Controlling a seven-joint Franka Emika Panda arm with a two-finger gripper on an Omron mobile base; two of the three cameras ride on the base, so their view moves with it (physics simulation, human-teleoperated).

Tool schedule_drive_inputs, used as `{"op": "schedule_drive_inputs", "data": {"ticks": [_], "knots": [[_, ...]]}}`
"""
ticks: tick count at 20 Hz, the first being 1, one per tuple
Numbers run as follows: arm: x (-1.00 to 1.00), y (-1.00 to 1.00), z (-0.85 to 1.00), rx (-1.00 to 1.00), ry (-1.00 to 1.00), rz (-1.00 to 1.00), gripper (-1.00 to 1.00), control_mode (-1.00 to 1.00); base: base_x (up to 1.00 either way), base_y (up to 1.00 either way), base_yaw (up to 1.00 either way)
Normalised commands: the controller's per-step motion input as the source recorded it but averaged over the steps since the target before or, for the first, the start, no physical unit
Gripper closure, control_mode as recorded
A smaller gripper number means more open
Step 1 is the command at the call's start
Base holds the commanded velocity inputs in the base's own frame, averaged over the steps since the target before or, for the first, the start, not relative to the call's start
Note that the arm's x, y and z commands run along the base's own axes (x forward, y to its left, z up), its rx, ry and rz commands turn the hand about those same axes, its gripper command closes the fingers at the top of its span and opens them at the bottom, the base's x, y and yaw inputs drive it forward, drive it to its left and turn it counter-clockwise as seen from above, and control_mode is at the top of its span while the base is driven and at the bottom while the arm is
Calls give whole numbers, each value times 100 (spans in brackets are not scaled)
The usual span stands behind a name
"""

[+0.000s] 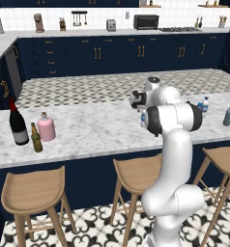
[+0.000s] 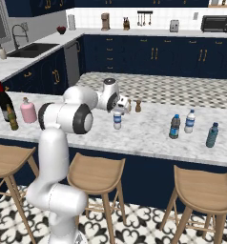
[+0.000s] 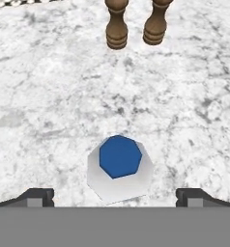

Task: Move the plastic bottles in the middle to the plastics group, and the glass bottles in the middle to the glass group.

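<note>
While the right base view gives a clear sight of a small clear bottle with a blue cap standing alone mid-surface, the left base view hides most of it behind the white arm, leaving a sliver at the elbow's 9 o'clock. From the hand view that bottle is seen straight from above, its blue cap toward 6 o'clock, with two wooden shakers at 12 o'clock cut off by the frame's top edge. The arm reaches forward over the marble surface with the hand pointing down just above the bottle; its fingertips are spread wide, with the bottle between them and apart from both. The right base view also shows the slim bottle with dark top and blue body just beside the clear water bottle, the teal bottle at their 4 o'clock. The pink bottle stands close to the beer bottle and the wine bottle. In the left base view the elbow covers part of the plastics, so the dark-topped one is hard to make out.
</note>
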Motion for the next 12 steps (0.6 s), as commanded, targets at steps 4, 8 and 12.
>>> {"op": "schedule_drive_inputs", "data": {"ticks": [4,8,12], "knots": [[2,-11,-13,0,0,0,-100,-100,0,0,0],[10,0,-2,0,0,0,-100,-100,0,0,0],[10,0,-15,1,-4,0,-100,-100,0,0,0]]}}
